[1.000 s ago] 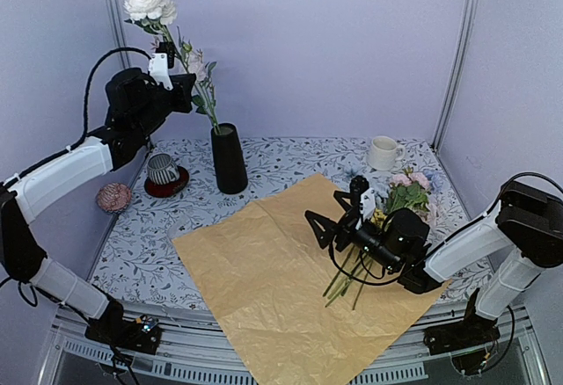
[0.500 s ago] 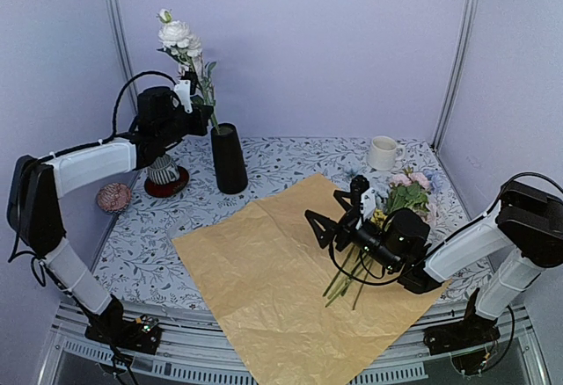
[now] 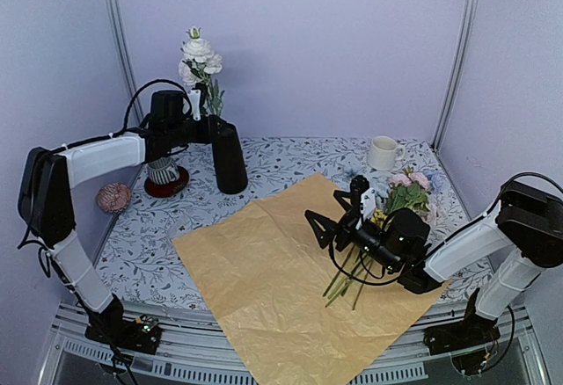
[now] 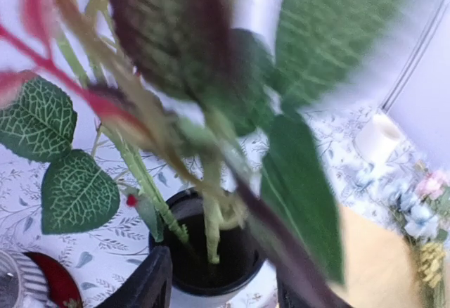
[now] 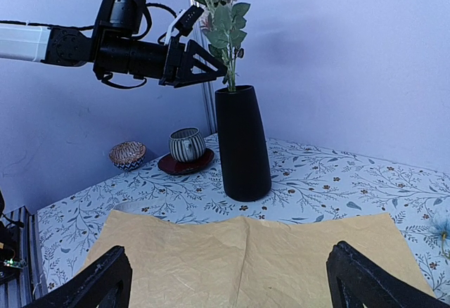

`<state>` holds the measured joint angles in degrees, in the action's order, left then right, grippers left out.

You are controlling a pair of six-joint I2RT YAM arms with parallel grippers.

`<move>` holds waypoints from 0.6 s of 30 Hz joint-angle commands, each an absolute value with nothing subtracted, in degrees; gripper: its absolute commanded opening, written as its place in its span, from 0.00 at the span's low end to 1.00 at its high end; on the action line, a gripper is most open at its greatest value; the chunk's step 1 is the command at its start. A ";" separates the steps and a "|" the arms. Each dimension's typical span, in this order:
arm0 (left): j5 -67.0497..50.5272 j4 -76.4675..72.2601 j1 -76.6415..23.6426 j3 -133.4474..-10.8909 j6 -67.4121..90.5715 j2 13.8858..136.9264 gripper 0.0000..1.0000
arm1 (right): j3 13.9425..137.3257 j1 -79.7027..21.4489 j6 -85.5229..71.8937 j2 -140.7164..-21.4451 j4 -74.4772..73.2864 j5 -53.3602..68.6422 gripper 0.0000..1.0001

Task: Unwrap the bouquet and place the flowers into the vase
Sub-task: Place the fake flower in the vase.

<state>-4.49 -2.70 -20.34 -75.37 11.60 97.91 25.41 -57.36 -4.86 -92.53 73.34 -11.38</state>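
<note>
The tall black vase (image 3: 230, 158) stands at the back left and holds white flowers (image 3: 199, 54) with leafy green stems. In the left wrist view those stems (image 4: 209, 231) drop into the vase's mouth (image 4: 232, 280). My left gripper (image 3: 211, 123) hovers just above the rim, open, its fingers spread either side of the stems and not pinching them. The bouquet's tan paper (image 3: 273, 279) lies flat and unwrapped on the table. Pink and pale blue flowers (image 3: 406, 190) rest on its right edge. My right gripper (image 3: 339, 218) hangs open over the paper with nothing in it.
A white mug (image 3: 383, 152) stands at the back right. A striped cup on a red saucer (image 3: 164, 174) and a small patterned bowl (image 3: 113, 197) sit left of the vase. Lilac walls close in the table.
My left arm swung down and right, lowering the white flowers' stems into the vase, and its jaws have opened off the stems. The right arm has not moved.
</note>
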 commanded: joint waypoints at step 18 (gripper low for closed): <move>0.07 -14.29 -26.59 -42.67 16.60 68.63 0.89 | 25.84 -57.19 -4.57 -92.85 73.38 -11.30 0.99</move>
